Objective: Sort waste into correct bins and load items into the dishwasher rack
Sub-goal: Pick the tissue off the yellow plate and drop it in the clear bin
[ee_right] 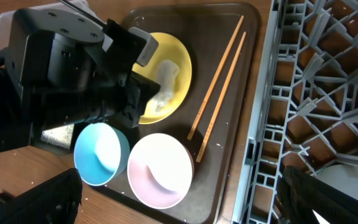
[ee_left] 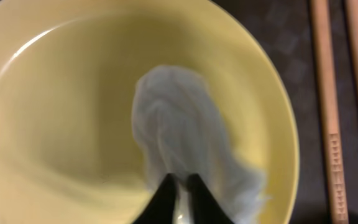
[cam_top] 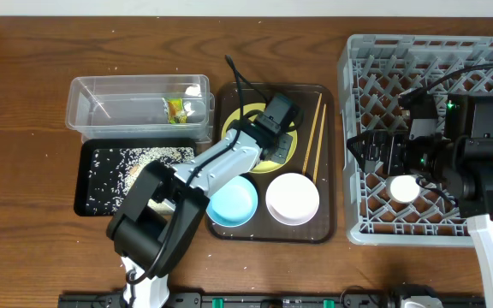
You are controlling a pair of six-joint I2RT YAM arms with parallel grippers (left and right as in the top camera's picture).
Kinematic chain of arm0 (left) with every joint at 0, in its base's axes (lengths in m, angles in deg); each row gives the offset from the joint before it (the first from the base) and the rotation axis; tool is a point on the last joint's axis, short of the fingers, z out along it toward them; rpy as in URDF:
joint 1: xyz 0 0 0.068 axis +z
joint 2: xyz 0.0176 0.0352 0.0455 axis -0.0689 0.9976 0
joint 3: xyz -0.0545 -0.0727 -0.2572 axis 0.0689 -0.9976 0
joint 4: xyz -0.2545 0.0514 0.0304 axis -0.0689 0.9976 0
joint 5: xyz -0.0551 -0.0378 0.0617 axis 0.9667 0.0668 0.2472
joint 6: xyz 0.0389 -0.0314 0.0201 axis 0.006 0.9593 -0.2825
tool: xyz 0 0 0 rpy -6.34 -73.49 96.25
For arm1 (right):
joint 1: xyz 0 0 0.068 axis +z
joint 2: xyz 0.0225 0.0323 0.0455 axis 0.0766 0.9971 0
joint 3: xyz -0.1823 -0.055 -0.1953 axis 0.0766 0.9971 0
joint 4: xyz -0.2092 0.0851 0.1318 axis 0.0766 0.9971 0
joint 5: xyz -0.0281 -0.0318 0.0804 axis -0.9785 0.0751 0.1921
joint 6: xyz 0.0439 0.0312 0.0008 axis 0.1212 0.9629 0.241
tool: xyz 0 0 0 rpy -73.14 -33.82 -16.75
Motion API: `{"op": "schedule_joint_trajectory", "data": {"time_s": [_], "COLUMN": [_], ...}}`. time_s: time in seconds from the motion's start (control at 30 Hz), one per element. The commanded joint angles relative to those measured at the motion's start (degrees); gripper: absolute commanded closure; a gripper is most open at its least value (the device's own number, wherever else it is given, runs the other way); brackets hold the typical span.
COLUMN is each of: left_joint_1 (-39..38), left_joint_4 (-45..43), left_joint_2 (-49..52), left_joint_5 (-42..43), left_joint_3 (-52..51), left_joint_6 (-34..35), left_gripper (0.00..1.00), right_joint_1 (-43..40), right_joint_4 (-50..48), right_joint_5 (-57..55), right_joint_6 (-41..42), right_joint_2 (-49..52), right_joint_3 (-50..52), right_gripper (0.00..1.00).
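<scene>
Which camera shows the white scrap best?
The left wrist view: the white scrap is large in the frame, close enough to show its folds. The right wrist view shows it small on the plate; overhead, the left arm covers it.

On the worktop point(cam_top: 24, 103), the serving tray point(cam_top: 328, 197) lies between the rack point(cam_top: 353, 68), right, and the tub point(cam_top: 135, 85) and flat tray point(cam_top: 88, 171), left. It carries the plate point(ee_right: 176, 62) holding the scrap point(ee_right: 165, 87), 2 chopsticks point(cam_top: 315, 141) to the right, and the left bowl point(cam_top: 232, 203) and right bowl point(cam_top: 292, 198) in front

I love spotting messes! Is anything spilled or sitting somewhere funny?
Yes. A crumpled scrap lies on the yellow plate, which is rubbish on a dish. Rice is scattered over the black tray left of it.
</scene>
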Motion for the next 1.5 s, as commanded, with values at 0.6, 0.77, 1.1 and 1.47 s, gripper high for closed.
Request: {"op": "schedule_joint_trajectory", "data": {"time_s": [0.6, 0.77, 1.1, 1.47], "left_joint_1": [0.4, 0.3, 7.1, 22.9], "left_joint_4": [-0.7, -0.6, 7.0, 8.5], "left_joint_2": [1.8, 2.0, -12.2, -15.1], "left_joint_5": [0.5, 4.3, 1.9, -2.5], "left_joint_3": [-0.5, -0.5, 2.3, 2.0], "left_joint_6": [0.8, 0.8, 0.8, 0.3], "left_gripper": [0.35, 0.69, 0.94, 0.89], "right_joint_1": [0.7, 0.7, 0.7, 0.7], "right_joint_4": [0.9, 0.9, 0.9, 0.9], "right_joint_5": [0.7, 0.7, 0.7, 0.7], "right_joint_6": [-0.4, -0.4, -0.4, -0.4], "right_joint_2": [0.0, 0.0, 0.0, 0.0], "right_joint_3": [0.2, 0.2, 0.2, 0.2], "right_gripper": [0.01, 0.01, 0.01, 0.01]}}
